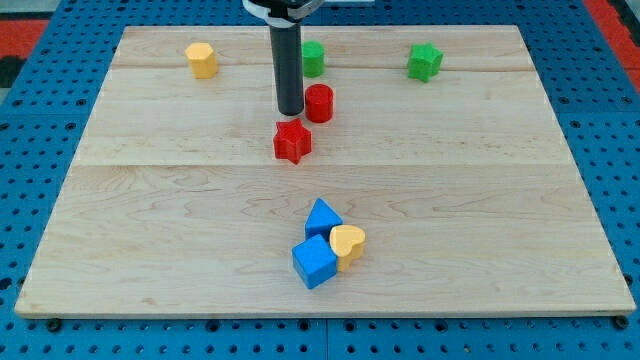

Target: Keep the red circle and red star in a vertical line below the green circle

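Observation:
The green circle [314, 58] stands near the view's top, just right of the rod. The red circle [319, 103] sits below it. The red star [292, 141] lies below the red circle and a little to the left. My tip [291, 111] rests on the board just left of the red circle and just above the red star, close to both.
A yellow hexagon block [201, 60] is at the top left and a green star [424, 62] at the top right. Lower centre holds a cluster: a blue triangle [322, 217], a blue cube [315, 262] and a yellow heart [348, 243]. The wooden board [150, 220] lies on a blue pegboard.

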`<state>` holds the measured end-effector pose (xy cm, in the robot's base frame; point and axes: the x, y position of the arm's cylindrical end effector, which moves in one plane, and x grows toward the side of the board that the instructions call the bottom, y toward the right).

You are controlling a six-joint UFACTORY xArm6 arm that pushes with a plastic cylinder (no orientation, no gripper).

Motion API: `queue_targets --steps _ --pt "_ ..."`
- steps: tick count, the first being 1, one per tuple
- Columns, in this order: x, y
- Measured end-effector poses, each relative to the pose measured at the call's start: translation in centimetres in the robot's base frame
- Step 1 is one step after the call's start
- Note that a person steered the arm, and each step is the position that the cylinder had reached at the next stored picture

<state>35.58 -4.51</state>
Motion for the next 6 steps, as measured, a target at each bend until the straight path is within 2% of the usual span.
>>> queue_targets --steps 2,3,6 --pt "1.1 -4.6" --pt "4.0 -3.7" --pt "6.0 -0.1"
